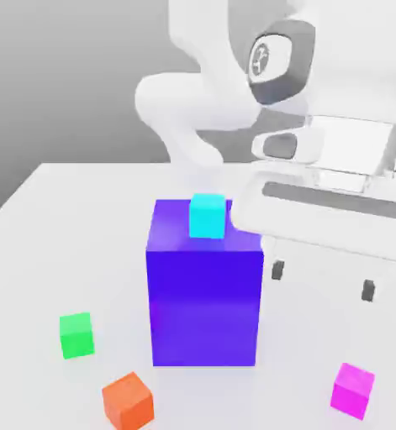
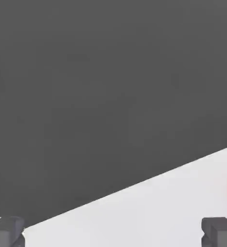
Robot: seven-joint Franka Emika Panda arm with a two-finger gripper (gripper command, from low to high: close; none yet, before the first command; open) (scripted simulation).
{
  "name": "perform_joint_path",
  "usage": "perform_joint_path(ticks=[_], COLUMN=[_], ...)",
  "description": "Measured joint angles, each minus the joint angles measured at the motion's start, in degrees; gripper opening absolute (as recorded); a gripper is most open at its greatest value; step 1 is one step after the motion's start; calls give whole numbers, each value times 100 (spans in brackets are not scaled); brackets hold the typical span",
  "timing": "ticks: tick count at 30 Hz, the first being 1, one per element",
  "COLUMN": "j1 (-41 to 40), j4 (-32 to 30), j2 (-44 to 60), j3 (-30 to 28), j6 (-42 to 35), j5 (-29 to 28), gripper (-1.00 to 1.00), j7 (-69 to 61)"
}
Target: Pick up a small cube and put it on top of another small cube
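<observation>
Surface: white surface [image 1: 58,201] under a grey backdrop; I see every block but the cyan cube resting on it.
Tool: my tool [image 1: 323,280] hangs above the surface, at the exterior view's right of the big block, its two dark fingertips [image 1: 277,270] spread wide with nothing between them.
Hand view: I see both fingertips [image 2: 6,230] at the picture's corners, white surface [image 2: 134,212] between them, and an orange sliver at the edge.
Magenta cube: the small magenta cube [image 1: 352,390] sits near the front at the exterior view's right, below my tool, not touched.
Green cube: the small green cube [image 1: 76,334] sits at the exterior view's left, well apart from the magenta one.
Blue-purple block: the big blue-purple block [image 1: 205,294] stands mid-surface with a cyan cube [image 1: 208,215] on top.
Orange cube: the orange cube [image 1: 128,400] lies in front, near the green one.
</observation>
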Motion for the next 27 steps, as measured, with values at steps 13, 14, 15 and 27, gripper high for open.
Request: perform_joint_path(ticks=[13,14,15,27], j1=[1048,1133,1133,615], j4=[34,64,64,-109], j2=[2407,2528,2528,1674], j3=[-485,-587,-587,-13], j6=[1316,1405,1405,695], j5=[-459,-539,-539,145], gripper=[0,-100,-100,-100], j7=[1920,1983,1983,1284])
